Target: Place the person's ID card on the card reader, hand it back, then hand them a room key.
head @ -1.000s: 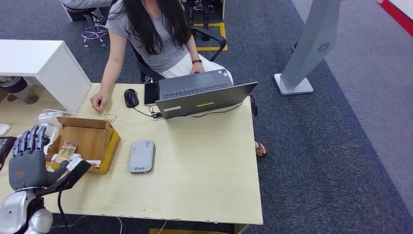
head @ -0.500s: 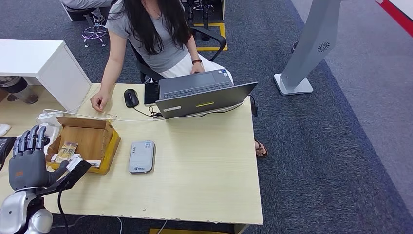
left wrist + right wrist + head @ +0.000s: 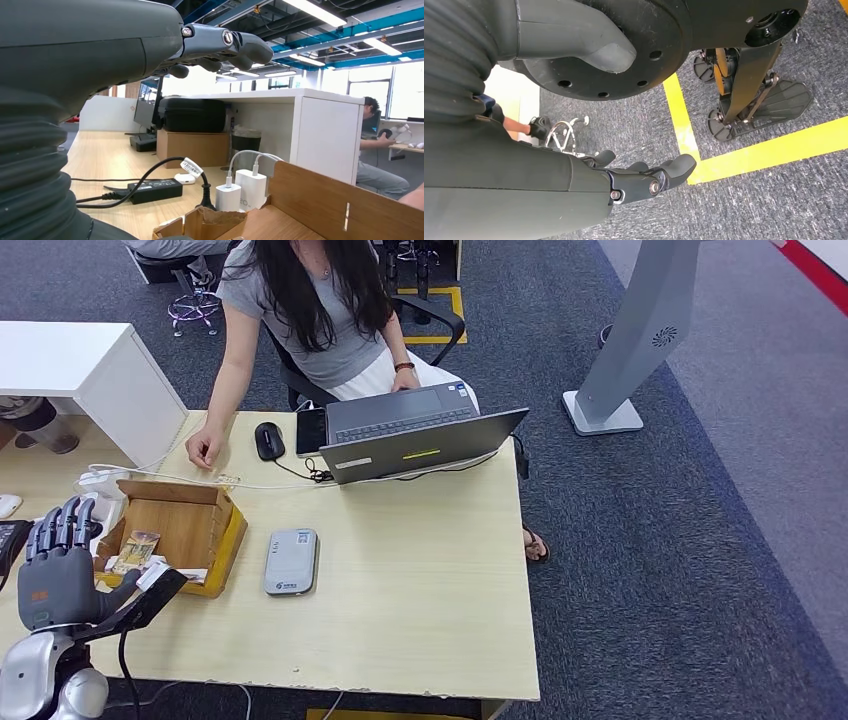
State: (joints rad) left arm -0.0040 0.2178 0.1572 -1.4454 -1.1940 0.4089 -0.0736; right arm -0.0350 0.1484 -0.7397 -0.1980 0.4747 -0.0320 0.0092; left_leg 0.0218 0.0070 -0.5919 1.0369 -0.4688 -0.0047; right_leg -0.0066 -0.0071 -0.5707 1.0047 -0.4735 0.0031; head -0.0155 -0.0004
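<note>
The grey-white card reader lies flat on the wooden table, right of an open cardboard box. Inside the box are a small packet and a white card-like piece at its near edge. My left hand is raised at the table's near left, beside the box, fingers straight and apart, holding nothing. In the left wrist view its fingers reach out above the box wall. My right hand hangs over the carpet, fingers loosely spread and holding nothing. I cannot make out an ID card.
A person sits behind the table, one hand resting on it near the box. An open laptop, a mouse and a phone lie at the far edge. White chargers and cables sit left of the box.
</note>
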